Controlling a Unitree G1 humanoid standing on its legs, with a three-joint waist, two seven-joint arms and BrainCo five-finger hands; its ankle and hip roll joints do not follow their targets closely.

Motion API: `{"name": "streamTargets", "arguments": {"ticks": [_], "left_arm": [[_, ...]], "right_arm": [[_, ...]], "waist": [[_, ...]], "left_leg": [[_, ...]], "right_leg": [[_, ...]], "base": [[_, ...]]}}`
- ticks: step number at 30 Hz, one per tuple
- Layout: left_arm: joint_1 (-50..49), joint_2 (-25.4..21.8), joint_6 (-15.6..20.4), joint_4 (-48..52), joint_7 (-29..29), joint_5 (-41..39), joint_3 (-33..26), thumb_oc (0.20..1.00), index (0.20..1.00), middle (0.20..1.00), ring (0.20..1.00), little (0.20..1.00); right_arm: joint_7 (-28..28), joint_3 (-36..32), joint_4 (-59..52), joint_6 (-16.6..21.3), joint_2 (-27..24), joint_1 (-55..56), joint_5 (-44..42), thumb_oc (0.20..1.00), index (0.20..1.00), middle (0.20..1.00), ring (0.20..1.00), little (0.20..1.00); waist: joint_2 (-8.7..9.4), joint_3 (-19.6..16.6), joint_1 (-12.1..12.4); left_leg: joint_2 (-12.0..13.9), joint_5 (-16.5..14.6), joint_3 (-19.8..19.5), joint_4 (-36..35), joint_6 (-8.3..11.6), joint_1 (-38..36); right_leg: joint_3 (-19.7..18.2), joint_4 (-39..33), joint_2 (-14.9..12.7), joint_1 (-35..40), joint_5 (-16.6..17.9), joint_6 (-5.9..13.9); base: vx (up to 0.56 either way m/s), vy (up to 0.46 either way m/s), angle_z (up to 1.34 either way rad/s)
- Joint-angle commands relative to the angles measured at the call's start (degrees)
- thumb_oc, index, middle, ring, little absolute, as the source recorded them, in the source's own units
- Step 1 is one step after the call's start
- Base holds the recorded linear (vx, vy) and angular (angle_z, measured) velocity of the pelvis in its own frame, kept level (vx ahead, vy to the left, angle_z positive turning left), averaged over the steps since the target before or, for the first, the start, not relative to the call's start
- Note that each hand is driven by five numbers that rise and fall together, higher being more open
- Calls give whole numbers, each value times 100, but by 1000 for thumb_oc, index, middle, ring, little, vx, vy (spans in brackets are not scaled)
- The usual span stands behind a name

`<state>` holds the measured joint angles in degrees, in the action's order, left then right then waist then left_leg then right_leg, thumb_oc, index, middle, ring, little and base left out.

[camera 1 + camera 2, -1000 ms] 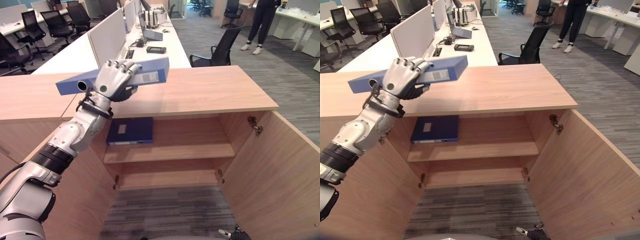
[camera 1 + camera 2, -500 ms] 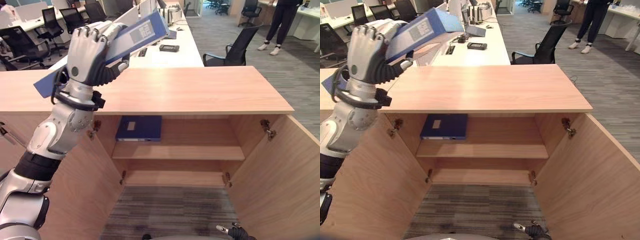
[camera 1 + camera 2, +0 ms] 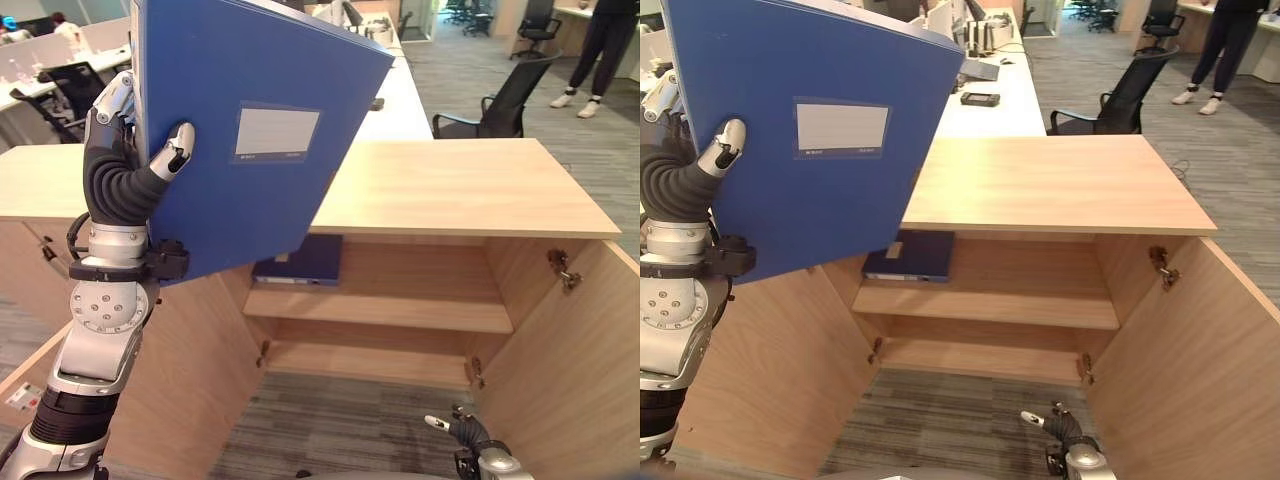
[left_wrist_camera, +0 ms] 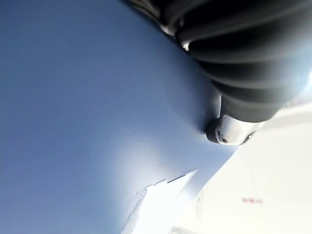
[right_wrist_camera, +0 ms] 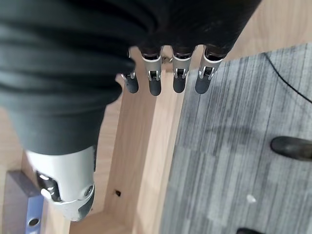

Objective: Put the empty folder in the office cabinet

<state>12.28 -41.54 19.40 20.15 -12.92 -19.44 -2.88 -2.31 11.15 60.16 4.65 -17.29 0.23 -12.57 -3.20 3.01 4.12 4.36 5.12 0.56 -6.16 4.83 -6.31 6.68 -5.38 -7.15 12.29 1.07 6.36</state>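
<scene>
The left hand (image 3: 125, 175) holds the blue folder (image 3: 250, 140) raised upright in front of the office cabinet (image 3: 450, 190), thumb pressed on the near cover and fingers wrapped round its spine edge. The folder's broad face with a pale label (image 3: 276, 131) turns toward the camera, its long axis running roughly vertical and leaning slightly; its top edge is cut off by the frame. It hides part of the cabinet's top and left door. A second folder (image 3: 910, 256) lies flat on the upper shelf (image 3: 990, 305), partly covered. The right hand (image 5: 165, 80) hangs low with fingers loosely straight, holding nothing.
</scene>
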Motion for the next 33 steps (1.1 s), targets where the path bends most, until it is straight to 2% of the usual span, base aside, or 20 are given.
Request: {"name": "streamTargets", "arguments": {"ticks": [1, 3, 6, 13, 15, 17, 21, 23, 33], "left_arm": [[309, -35, 249, 93, 373, -984, -489, 200, 200, 200, 200, 200], [151, 103, 255, 179, 651, -1568, -484, 200, 200, 200, 200, 200], [61, 223, 234, 185, 822, -1910, -465, 200, 200, 200, 200, 200], [-177, 461, 152, 54, 1002, -2321, -448, 200, 200, 200, 200, 200], [-299, 572, 85, -43, 1085, -2412, -438, 200, 200, 200, 200, 200], [-292, 637, 17, -122, 1133, -2393, -322, 200, 200, 200, 200, 200], [-332, 756, -90, -244, 1208, -2298, -215, 200, 200, 200, 200, 200], [-286, 790, -143, -390, 1149, -1934, -148, 200, 200, 200, 200, 200], [-335, 989, -276, -700, 1548, -1696, 44, 200, 200, 200, 200, 200]], "right_arm": [[54, 118, -272, 166, -111, -465, -325, 1000, 1000, 1000, 1000, 1000], [92, 150, -476, 183, -144, -480, -331, 1000, 1000, 1000, 1000, 1000], [113, 180, -664, 199, -181, -499, -316, 1000, 1000, 1000, 1000, 1000], [224, 100, -1702, 293, -348, -463, -555, 1000, 1000, 1000, 1000, 1000], [410, 9, -2657, 375, -510, -402, -829, 1000, 1000, 1000, 1000, 1000], [590, -115, -3541, 434, -619, -297, -1364, 1000, 1000, 1000, 1000, 1000], [893, -136, -4556, 414, -761, -328, -1800, 1000, 1000, 1000, 1000, 1000], [1060, -77, -5110, 416, -819, -376, -2007, 1000, 1000, 1000, 1000, 1000], [1869, 270, -6441, 250, -850, -691, -3076, 1000, 1000, 1000, 1000, 1000]], "waist": [[92, 172, 80], [99, 184, 102], [105, 194, 111], [114, 221, 106], [127, 236, 78], [127, 243, 32], [149, 249, -25], [171, 249, -52], [262, 237, -90]], "left_leg": [[425, -425, 260, 116, 339, -161], [439, -415, 257, 116, 344, -144], [443, -481, 265, 116, 351, -181], [443, -471, 277, 116, 344, -163], [448, -467, 295, 116, 342, -156], [449, -466, 298, 116, 335, -154], [462, -473, 315, 116, 330, -156], [470, -473, 328, 116, 327, -151], [509, -463, 403, 116, 343, -139]], "right_leg": [[195, 38, -194, -82, -283, 307], [200, 38, -193, -96, -277, 299], [200, 38, -192, -64, -335, 304], [175, 38, -192, -95, -320, 301], [162, 38, -186, -111, -313, 299], [151, 38, -187, -119, -302, 296], [110, 38, -194, -146, -289, 297], [84, 38, -196, -164, -281, 297], [25, 38, -199, -220, -256, 306]], "base": [[-57, -3, 4], [-2, -7, 4], [0, 0, 0], [0, 0, 0], [0, 0, 0], [0, 0, 0], [0, 0, 0], [0, 0, 0], [-5, 3, -2]]}}
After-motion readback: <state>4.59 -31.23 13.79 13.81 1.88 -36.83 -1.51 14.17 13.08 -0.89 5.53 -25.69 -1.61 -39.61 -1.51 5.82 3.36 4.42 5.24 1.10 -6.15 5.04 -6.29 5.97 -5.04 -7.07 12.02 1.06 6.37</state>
